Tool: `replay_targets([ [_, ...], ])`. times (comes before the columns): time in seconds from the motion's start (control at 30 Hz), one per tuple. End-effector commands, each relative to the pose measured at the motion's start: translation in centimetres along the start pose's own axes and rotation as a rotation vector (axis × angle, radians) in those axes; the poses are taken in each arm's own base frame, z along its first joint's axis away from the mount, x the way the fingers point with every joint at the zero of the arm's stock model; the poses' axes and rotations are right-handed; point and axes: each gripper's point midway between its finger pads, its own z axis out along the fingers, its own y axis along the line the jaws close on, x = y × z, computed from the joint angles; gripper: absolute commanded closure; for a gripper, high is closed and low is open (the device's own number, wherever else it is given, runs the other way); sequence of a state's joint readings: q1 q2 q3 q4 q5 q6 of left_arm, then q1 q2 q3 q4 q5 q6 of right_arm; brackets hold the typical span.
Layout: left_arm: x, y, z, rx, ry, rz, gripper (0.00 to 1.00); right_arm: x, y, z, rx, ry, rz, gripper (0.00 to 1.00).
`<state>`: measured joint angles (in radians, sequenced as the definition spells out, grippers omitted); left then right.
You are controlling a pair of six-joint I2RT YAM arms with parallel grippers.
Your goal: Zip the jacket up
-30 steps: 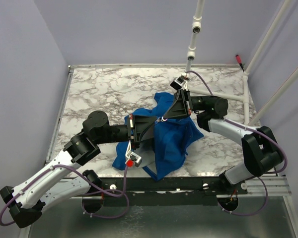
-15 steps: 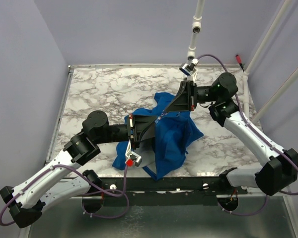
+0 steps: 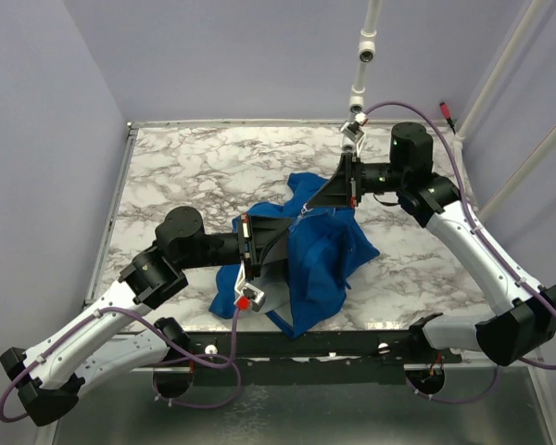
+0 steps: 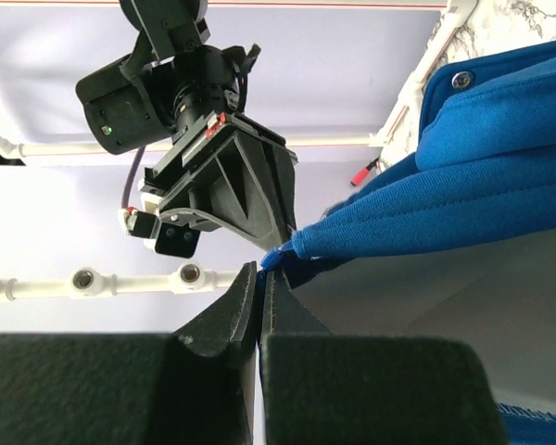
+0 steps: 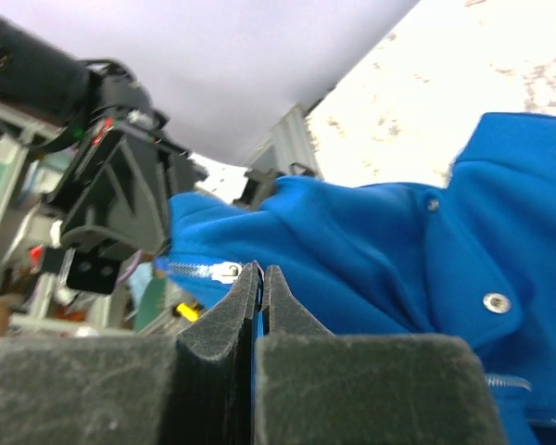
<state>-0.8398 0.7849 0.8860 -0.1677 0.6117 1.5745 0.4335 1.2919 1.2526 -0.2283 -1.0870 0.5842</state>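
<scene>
My right arm [image 3: 463, 232] has swung its elbow out toward 4 o'clock, tugging my right hand [image 3: 311, 211] toward 12. Both it and my left hand [image 3: 295, 225] stay pinched on the jacket [image 3: 320, 264], bunched mid-table [image 3: 195, 167]; zipping looks hardly begun.

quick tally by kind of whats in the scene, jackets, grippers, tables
jacket: 1
grippers: 2 (left gripper, right gripper, both shut on the jacket)
table: 1
total: 4
</scene>
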Motion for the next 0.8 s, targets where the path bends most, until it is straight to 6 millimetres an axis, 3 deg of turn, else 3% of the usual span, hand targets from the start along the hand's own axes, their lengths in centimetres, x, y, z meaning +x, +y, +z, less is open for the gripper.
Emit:
replay_targets([
  [0.0,-1.6,3.0,-0.6,-0.079,-0.055,0.045,1.00,-0.5,-6.3,-1.3,0.327,-0.032,-0.033,0.99],
  [0.13,-1.7,3.7,-0.9,-0.092,-0.050,0.047,1.00,-2.7,-9.0,-3.1,0.477,-0.118,-0.072,0.99],
  [0.37,-2.0,6.4,-1.5,-0.139,-0.043,0.064,1.00,-7.5,-11.2,-5.7,0.635,-0.263,-0.144,0.99],
  [0.5,-2.5,8.1,-2.2,-0.170,-0.048,0.087,1.00,-10.7,-13.0,-8.4,0.788,-0.377,-0.173,0.99],
  [0.77,-3.9,14.1,-5.2,-0.293,-0.020,0.139,1.00,-15.5,-14.9,-12.3,0.975,-0.508,-0.218,0.99],
])
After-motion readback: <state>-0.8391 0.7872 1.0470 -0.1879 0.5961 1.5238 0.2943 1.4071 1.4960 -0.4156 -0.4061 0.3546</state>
